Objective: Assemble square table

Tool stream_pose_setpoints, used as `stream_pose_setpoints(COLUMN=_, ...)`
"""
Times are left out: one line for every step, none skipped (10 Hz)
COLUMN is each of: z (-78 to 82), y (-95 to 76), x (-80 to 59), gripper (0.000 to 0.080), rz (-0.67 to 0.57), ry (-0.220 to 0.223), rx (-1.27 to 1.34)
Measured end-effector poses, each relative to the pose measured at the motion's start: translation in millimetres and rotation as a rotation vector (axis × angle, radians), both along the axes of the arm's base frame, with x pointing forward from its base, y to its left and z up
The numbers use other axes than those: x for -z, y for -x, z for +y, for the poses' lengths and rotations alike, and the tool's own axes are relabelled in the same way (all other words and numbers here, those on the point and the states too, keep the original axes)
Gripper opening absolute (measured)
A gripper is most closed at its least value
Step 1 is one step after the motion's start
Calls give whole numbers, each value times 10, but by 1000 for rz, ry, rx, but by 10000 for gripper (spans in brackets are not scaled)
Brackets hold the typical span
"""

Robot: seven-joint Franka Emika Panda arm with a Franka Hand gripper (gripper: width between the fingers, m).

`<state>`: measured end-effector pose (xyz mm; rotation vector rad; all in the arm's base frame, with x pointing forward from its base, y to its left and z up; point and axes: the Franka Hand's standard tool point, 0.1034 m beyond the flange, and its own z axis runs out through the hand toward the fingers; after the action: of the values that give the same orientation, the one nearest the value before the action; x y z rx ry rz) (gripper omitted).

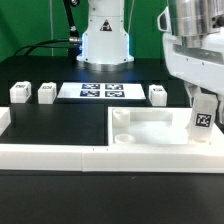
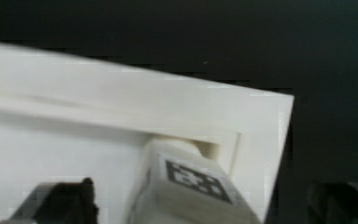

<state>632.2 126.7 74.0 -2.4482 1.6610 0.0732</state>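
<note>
The white square tabletop (image 1: 150, 128) lies at the front of the exterior view's right, its rim up. One white tagged leg (image 1: 203, 117) stands in its right corner, and it also shows in the wrist view (image 2: 190, 182) against the tabletop (image 2: 105, 105). My gripper (image 1: 201, 100) is straight above this leg. In the wrist view the gripper (image 2: 202, 205) has a dark finger on each side of the leg, with a gap showing on both sides, so it is open around the leg. Three more legs lie at the back: two (image 1: 20, 93) (image 1: 46, 94) on the left, one (image 1: 158, 95) on the right.
The marker board (image 1: 100, 92) lies flat at the back centre, in front of the robot base (image 1: 105, 40). A long low white border wall (image 1: 60, 155) runs along the front, with a short arm at the left (image 1: 4, 122).
</note>
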Motion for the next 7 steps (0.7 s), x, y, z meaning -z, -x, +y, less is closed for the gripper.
stream_pose_setpoints(z=-4, y=3, x=5, gripper=637, rz=-12, ry=4, rx=-65)
stream_pose_setpoints(z=-7, y=4, x=7, gripper=646, rz=-25, ry=9, rx=-136)
stream_pose_setpoints(z=-8, y=4, x=8, gripper=646, rz=-37, ry=13, rx=-204)
stream_pose_setpoints(z=-11, y=4, x=8, gripper=649, rz=-47, ry=17, rx=-262)
stream_pose_setpoints(z=-24, y=2, x=7, gripper=649, rz=-64, ry=24, rx=-355)
stream_pose_setpoints(z=-89, y=-10, x=-8, gripper=649, rz=-85, ry=68, rx=-563)
stream_pose_setpoints(z=-112, y=-23, x=-13, gripper=649, rz=-100, ry=105, rx=-720)
